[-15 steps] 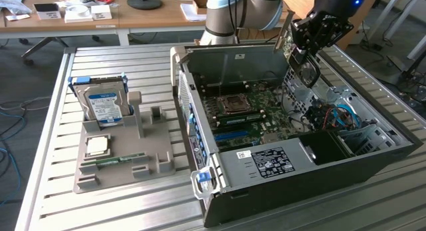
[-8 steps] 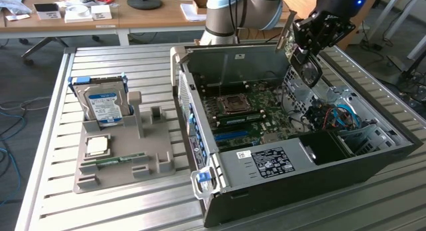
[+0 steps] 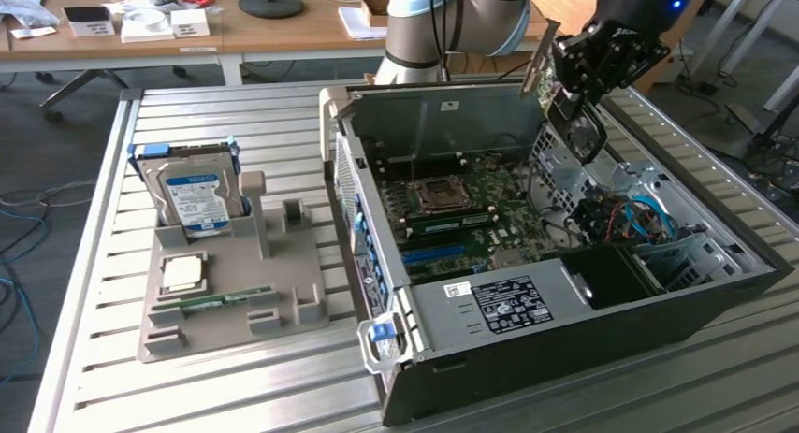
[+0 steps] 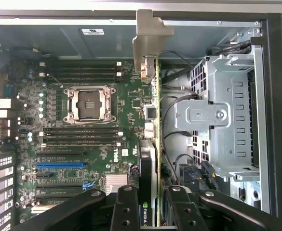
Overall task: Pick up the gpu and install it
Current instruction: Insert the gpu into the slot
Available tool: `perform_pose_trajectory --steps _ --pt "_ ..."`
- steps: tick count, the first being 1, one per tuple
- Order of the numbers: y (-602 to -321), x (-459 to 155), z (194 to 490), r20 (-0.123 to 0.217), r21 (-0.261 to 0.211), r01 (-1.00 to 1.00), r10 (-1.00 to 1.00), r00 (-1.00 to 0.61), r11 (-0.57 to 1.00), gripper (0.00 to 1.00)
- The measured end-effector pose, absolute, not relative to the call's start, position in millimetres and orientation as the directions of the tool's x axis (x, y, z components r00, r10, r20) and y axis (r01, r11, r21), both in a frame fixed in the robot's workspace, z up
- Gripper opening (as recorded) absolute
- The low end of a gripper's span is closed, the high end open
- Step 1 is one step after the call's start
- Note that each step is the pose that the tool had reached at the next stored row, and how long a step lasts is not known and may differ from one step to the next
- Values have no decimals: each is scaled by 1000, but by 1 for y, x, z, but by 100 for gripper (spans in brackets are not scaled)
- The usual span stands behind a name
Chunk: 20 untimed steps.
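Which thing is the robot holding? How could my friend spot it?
Look for the big open computer case. Above its insides the robot's hand grips a thin green card on edge. Only it hangs in the air with a silver bracket.

gpu point(image 4: 152, 115) bracket: dull metal | case point(image 3: 600, 349): matt blk metal | table point(image 3: 250, 386): ribbed metal

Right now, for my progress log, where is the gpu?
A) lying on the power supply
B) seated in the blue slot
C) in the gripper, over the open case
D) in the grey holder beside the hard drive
C: the gripper clamps the gpu, which hangs over the open case; the blue slot is bare.
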<state>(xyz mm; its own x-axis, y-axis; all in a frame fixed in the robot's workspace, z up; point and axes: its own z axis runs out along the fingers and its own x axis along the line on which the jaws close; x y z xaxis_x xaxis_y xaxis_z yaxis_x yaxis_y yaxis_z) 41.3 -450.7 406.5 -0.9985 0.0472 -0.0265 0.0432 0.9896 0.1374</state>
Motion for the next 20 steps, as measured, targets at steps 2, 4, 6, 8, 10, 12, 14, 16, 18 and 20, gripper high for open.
perform_pose_trajectory --steps 2,4,6,8,10,12,14,16,18,20 --pt "-451 41 406 -27 137 43 47 -999 990 27" --pt "-451 41 406 -27 137 43 47 -999 990 27" --pt "-451 41 406 -27 137 43 47 -999 990 27" --pt "-451 41 406 -27 137 35 39 -999 990 27" --pt "-451 41 406 -27 137 12 16 -1000 990 27" --pt "-451 41 406 -27 137 -17 -14 -1000 990 27" --pt "-451 41 406 -26 137 -50 -47 -999 989 27" --pt "-451 41 406 -27 137 -85 -82 -996 987 27" --pt "-451 41 406 -27 137 -122 -120 -992 983 27" --pt "-451 41 406 -27 137 -158 -155 -987 978 27"
